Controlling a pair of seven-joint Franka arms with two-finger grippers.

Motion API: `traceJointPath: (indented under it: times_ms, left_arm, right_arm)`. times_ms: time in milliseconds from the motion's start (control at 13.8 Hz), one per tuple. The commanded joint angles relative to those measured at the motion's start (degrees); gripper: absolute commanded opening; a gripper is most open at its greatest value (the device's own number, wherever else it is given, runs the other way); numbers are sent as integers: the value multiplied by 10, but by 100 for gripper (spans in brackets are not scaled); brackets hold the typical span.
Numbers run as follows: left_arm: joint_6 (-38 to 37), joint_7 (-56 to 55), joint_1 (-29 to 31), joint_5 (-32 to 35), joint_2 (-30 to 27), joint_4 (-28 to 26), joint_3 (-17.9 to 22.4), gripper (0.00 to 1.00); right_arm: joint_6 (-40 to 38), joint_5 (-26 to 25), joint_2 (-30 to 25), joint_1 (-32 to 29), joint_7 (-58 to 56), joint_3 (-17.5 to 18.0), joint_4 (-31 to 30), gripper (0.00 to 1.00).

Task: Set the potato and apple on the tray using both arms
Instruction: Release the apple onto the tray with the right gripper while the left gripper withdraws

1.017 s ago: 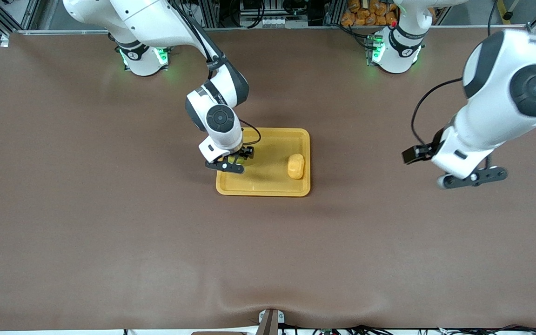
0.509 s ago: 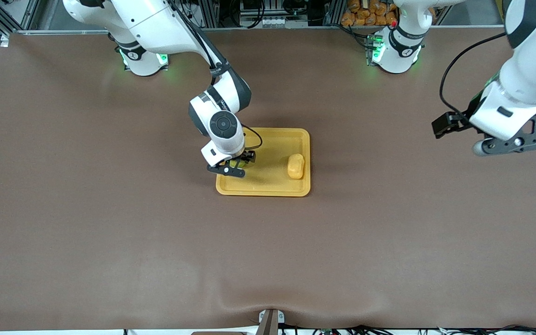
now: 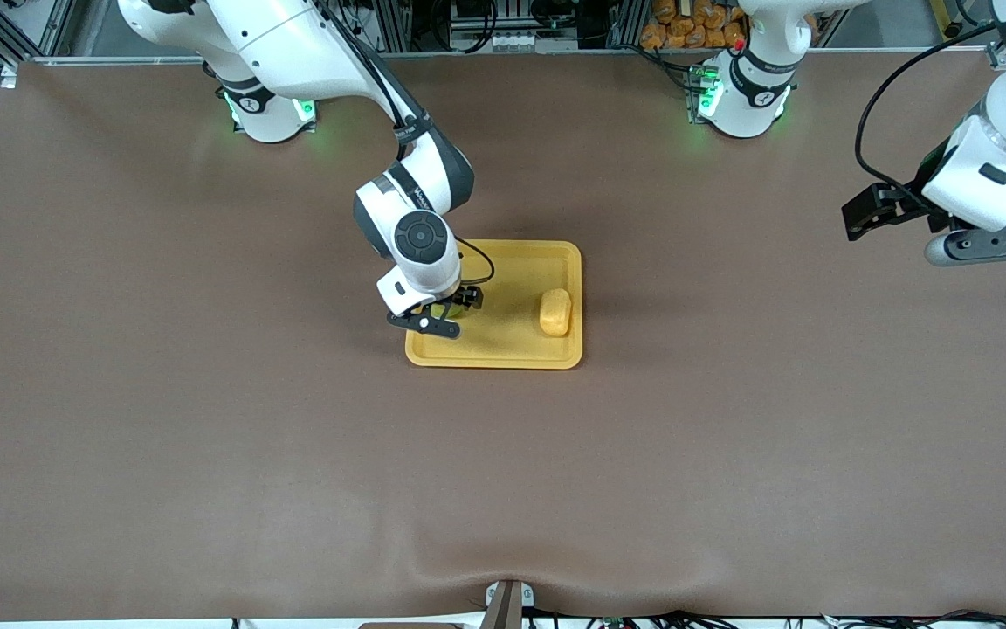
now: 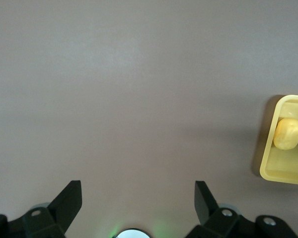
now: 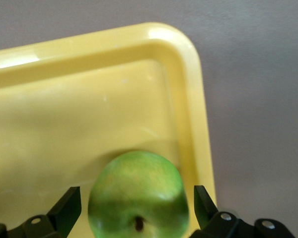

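Observation:
The yellow-orange tray lies mid-table. The pale yellow potato lies in it at the end toward the left arm. The green apple rests on the tray floor near the corner toward the right arm; only a sliver of it shows in the front view. My right gripper is low over the tray, open, with its fingers on both sides of the apple and clear of it. My left gripper is open and empty, up over bare table at the left arm's end.
The brown table mat spreads all round the tray. The left wrist view shows the potato and a tray corner far off. The tray rim runs close beside the apple.
My left arm has swung up and away from the tray toward its own end of the table. My right gripper has stayed at about the same height over the tray with the apple.

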Motion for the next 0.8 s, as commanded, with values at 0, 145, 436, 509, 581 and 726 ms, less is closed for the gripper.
traceJointPath:
  times_ms: [0,145,436,509,581,726]
  left_arm:
    - [-9,13,11,-10,-19,-5,-2,100]
    - [-9,15,11,-10,-20,-4,-2,100]
    - [-10,51,-50,-10,-39,-9,66,100]
    - [-10,77,-57,-11,-47,-14,81,100]
    - [-11,80,-65,-20,-51,-18,94,100]
    - [-19,78,-73,-35,-62,-27,111,100]
  right_arm:
    - [-66,-2,-13,-10,-1,-1,32,100]
    - [-99,-2,-23,-21,-10,-1,52,100]
    - [-130,-2,-50,-49,-16,-1,82,100]
    - [-159,-1,-50,-57,-24,-1,105,100]
    - [-190,1,-49,-68,-35,-1,128,100]
    - [-218,3,-49,-81,-46,-1,160,100]
